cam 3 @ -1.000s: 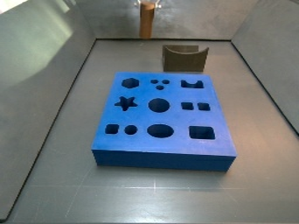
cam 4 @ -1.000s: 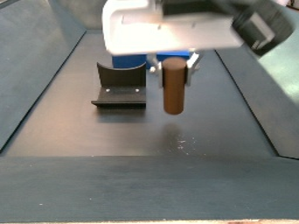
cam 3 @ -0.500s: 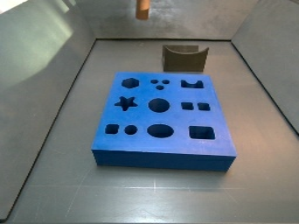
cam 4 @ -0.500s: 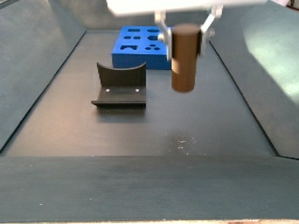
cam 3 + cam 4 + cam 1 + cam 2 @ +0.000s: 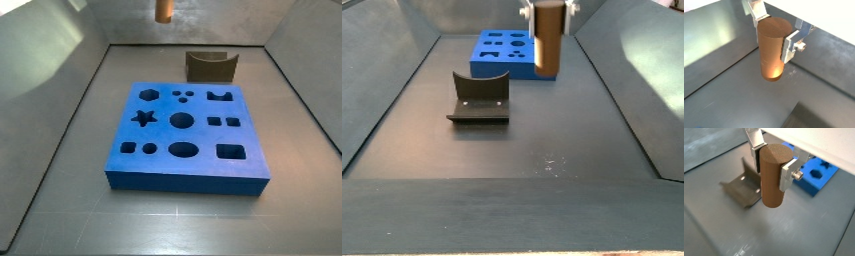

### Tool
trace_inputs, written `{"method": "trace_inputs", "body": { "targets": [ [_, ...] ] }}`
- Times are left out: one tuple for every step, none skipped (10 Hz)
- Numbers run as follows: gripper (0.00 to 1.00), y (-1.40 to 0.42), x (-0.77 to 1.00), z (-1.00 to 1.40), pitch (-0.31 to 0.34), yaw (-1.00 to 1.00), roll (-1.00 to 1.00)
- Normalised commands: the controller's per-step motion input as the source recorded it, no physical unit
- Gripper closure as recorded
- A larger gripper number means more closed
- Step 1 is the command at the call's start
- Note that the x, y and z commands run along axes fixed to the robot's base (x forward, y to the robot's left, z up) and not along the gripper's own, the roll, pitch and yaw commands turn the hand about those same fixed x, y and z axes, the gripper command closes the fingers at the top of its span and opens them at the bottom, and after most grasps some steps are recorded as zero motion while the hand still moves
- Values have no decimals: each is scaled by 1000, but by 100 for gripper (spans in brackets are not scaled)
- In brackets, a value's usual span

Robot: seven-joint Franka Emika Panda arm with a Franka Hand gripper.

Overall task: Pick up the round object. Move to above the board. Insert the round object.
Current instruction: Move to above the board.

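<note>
In a wrist view, the claw is gripping the tall, smooth orange-brown cylinder peg near its upper end, one flat silver finger plate pressing on each side, and the peg is hanging upright in the air over the bare grey desk, its lower end not touching anything. In a wrist view from another angle, the claw is showing the same clenched grip on the peg; below and behind it the dark L-shaped fixture is standing on the desk, and a corner of the thick bright blue board with cut-out holes is peeking in beyond the finger plate. In a side view, the blue board is lying flat in the middle of the desk with its star, hexagon, circles and squares facing up, the fixture is standing just behind it, and only the bottom end of the peg is showing at the top edge, high above the far part of the desk and off to the side of the fixture. In a side view from the opposite end, the peg is hanging upright under the claw, which is cut off by the top edge, well clear of the desk, with the board behind it and the fixture nearer, to one side.
</note>
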Motion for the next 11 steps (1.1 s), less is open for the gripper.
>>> {"method": "trace_inputs", "body": {
  "targets": [
    [100, -1000, 22, 37, -95, -24, -3],
    [100, -1000, 20, 39, -71, -8, -4],
    [100, -1000, 14, 40, -61, -5, -5],
    [100, -1000, 12, 41, -52, 0, -8],
    [100, -1000, 13, 39, -32, 5, -5],
    [100, -1000, 13, 42, -24, 7, 3],
    [100, -1000, 16, 43, -5, 11, -3],
    [100, -1000, 21, 41, 15, 13, -7],
    [100, -1000, 35, 40, 37, 16, -5],
    [100, -1000, 44, 40, 54, 13, 5],
    [100, -1000, 71, 37, 81, 8, 17]
  ]
}}
